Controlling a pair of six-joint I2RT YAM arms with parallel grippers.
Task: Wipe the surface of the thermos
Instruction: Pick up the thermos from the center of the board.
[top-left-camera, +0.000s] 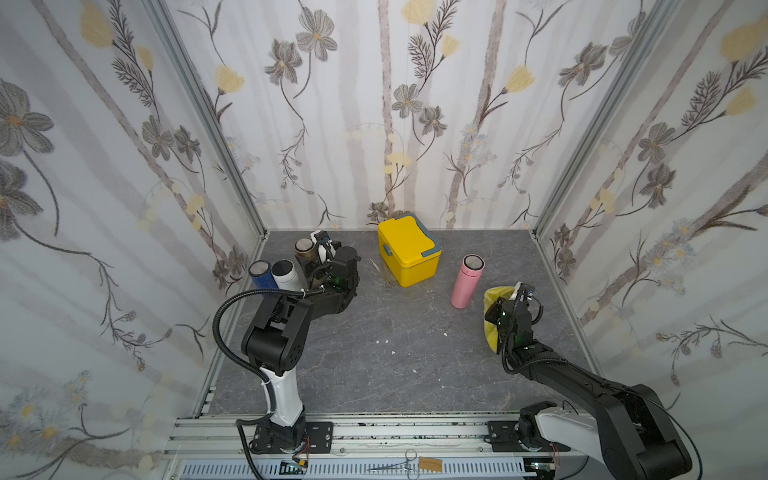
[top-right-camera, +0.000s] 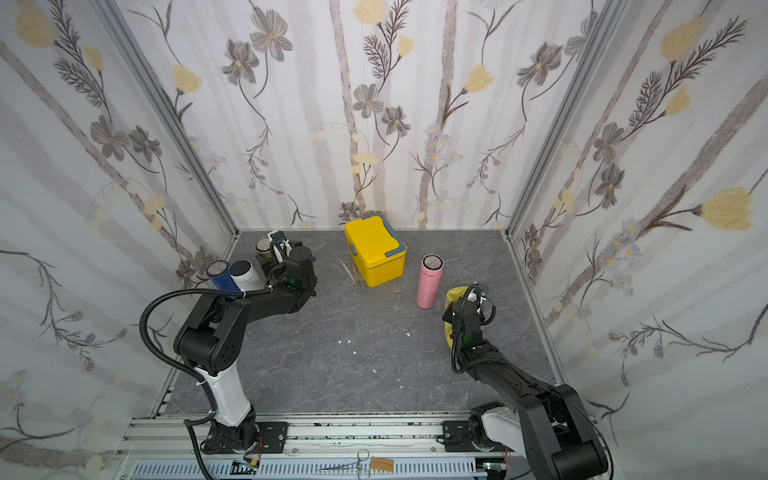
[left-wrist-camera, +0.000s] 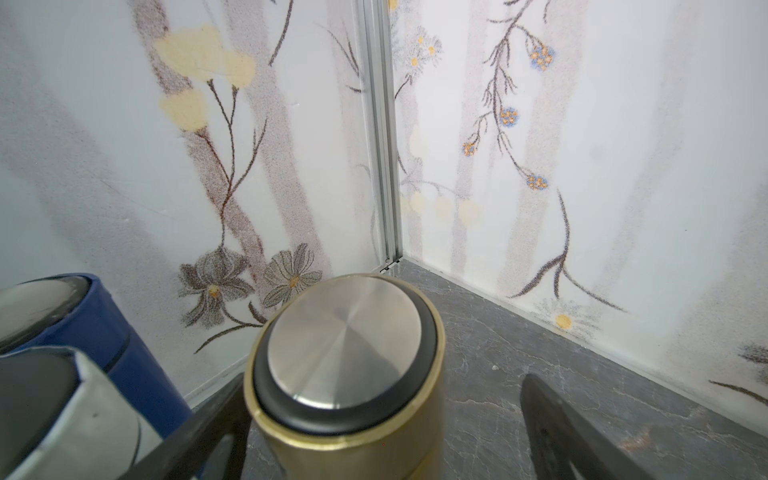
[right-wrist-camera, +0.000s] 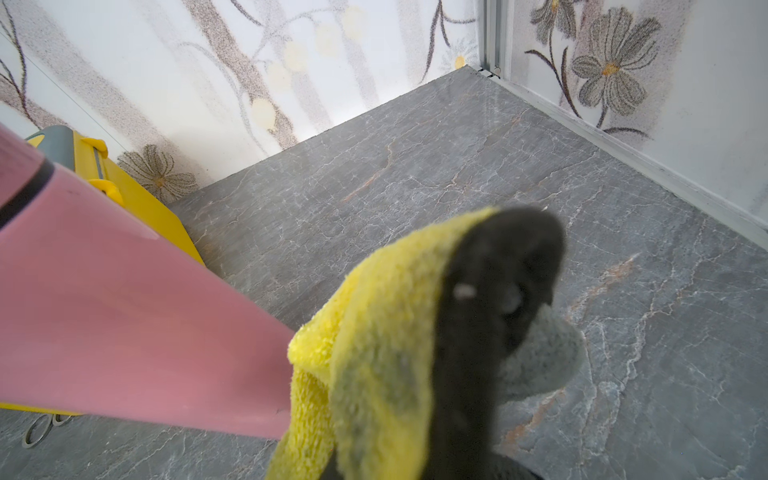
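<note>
Right of the yellow lidded box (top-left-camera: 409, 251), the pink thermos (top-left-camera: 467, 282) stands upright; farther right, the right gripper (top-left-camera: 496, 309) clamps a yellow cloth (right-wrist-camera: 374, 332). Left of the box, the left gripper (left-wrist-camera: 382, 380) gapes wide around a gold thermos (left-wrist-camera: 345, 332), not gripping.

Open floor (top-left-camera: 374, 340), pink thermos (top-left-camera: 466, 286), yellow box (top-left-camera: 409, 253) behind

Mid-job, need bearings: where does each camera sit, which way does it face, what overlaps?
Top view: above the base rail, looking down toward the back wall; left arm, right arm, pink thermos, yellow box.
Top view: same direction, same pink thermos.
Left wrist: faces a back corner; open left pincer straddles gold thermos.
Right wrist: faces the other back corner; right pincer shut on yellow cloth.
Shared: pink thermos in right wrist and top views.
</note>
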